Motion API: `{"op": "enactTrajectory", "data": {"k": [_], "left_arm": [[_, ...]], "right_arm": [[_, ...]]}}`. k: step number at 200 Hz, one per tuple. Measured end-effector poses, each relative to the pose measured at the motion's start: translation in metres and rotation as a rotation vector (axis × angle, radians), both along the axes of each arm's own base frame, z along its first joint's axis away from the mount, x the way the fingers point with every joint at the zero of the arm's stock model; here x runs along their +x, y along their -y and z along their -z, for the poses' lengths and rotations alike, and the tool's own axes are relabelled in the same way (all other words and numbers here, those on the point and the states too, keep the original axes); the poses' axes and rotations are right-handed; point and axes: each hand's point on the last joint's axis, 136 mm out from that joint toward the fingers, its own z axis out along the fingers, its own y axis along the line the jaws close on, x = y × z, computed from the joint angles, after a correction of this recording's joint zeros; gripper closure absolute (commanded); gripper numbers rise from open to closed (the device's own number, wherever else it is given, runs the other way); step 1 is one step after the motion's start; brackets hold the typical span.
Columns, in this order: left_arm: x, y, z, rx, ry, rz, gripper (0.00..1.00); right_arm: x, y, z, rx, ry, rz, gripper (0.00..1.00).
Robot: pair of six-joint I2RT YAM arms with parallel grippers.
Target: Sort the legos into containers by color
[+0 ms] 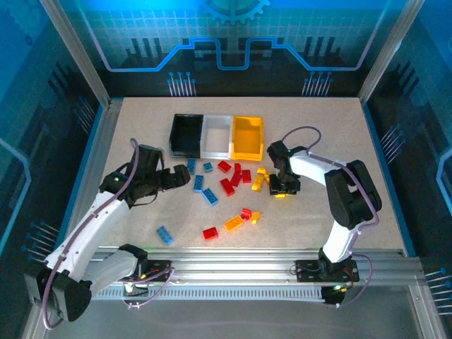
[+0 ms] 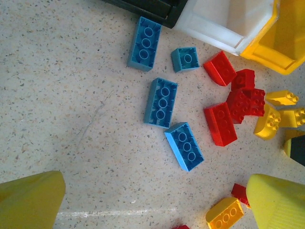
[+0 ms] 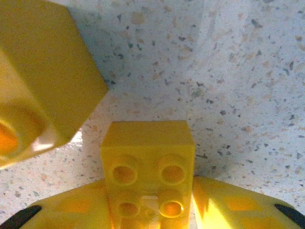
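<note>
The containers stand in a row at the back: black (image 1: 186,134), white (image 1: 217,135), yellow (image 1: 248,137). Blue, red and yellow legos lie scattered in front of them. My right gripper (image 1: 282,189) is down on the table right of the pile. Its yellow fingers (image 3: 224,205) press both sides of a small yellow lego (image 3: 147,157), and another yellow lego (image 3: 43,81) lies just to its left. My left gripper (image 1: 185,178) hovers wide open beside the blue legos (image 2: 161,102), with bare table between its fingers (image 2: 31,200).
A lone blue lego (image 1: 164,235) lies near the front left. A red lego (image 1: 210,233) and an orange one (image 1: 234,223) sit near the front middle. Red legos (image 2: 220,124) cluster right of the blue ones. The bins' corners (image 2: 224,28) are close above.
</note>
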Motion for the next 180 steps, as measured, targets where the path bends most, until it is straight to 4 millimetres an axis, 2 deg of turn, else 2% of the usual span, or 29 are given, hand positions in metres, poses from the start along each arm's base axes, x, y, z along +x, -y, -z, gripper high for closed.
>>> {"op": "enactTrajectory", "data": {"k": [78,140,180], "left_arm": [[0.005,0.002,0.012,0.014,-0.046,0.000,0.01],[0.008,0.003,0.009,0.005,-0.027,-0.003,0.01],[0.007,0.002,0.005,0.001,-0.012,-0.003,0.01]], "right_arm": [[0.001,0.003,0.000,-0.004,-0.002,0.011,0.51],[0.000,0.006,0.000,-0.003,-0.007,0.016,0.42],[0.000,0.006,0.000,-0.006,-0.008,0.016,0.45]]}}
